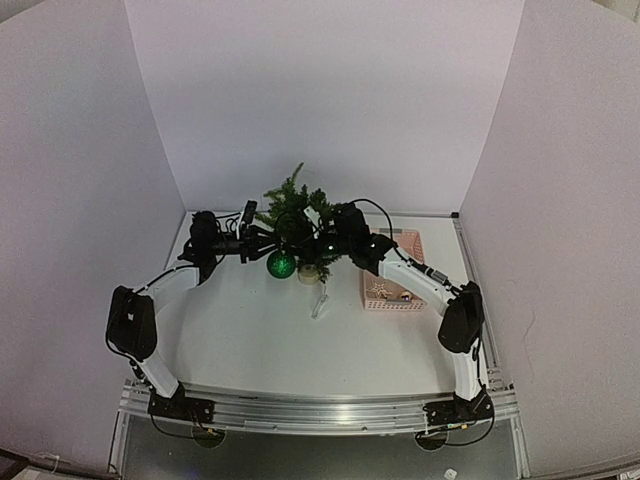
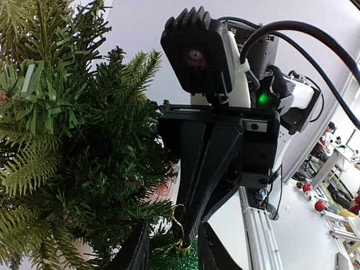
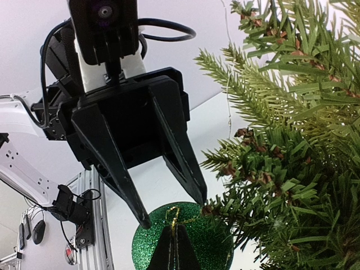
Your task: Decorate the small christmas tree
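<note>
You are at the hanging step. The small christmas tree (image 1: pixel 293 205) stands upright at the far middle of the worktop (image 1: pixel 250 340), between your two arms. A pink basket (image 1: pixel 395 290) lies just beside it on the right arm's side. The green bauble (image 1: pixel 281 264) hangs low at the tree's left side, against the outer needles.

Your right tool (image 2: pixel 188 233) is fully closed and appears to pinch the bauble's gold loop (image 3: pixel 175 212) just above the cap. Your left tool (image 3: pixel 173 214) is partly open, with its fingertips straddling the top of the bauble. I see nothing gripped between them.

I cannot tell whether the loop is over a branch yet; the needles hide it. My judgement is that the next move calls for the right tool to guide the loop onto a firm twig. Keep the left tool clear of the ball, and release only once the thread is seated, so the light tree does not tip.
</note>
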Available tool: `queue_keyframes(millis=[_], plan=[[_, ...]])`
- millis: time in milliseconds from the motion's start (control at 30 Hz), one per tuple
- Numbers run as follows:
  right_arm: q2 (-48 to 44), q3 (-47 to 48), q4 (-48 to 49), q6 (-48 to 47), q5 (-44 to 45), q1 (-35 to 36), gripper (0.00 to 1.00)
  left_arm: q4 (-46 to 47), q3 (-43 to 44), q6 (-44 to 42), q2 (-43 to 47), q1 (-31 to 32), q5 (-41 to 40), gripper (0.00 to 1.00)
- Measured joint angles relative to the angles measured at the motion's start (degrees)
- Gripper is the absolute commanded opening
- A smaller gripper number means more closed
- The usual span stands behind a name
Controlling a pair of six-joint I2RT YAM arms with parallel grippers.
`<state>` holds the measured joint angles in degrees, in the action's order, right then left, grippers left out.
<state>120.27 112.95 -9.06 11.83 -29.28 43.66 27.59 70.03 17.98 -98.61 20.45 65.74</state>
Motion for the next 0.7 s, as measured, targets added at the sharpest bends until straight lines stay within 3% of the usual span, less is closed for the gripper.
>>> queue_keyframes(millis=[100,300,700], plan=[[0.0,0.0,0.0,0.0,-0.6,0.0,0.00,0.0,0.1,-0.2,-0.1,0.3,0.2,0.23],[0.0,0.0,0.0,0.0,-0.9,-0.1,0.00,0.0,0.1,-0.4,-0.1,0.5,0.7,0.01],[0.0,0.0,0.0,1.5,0.8,-0.3,0.00,-3.4,1.8,-1.7,-0.1,0.5,-2.1,0.00]])
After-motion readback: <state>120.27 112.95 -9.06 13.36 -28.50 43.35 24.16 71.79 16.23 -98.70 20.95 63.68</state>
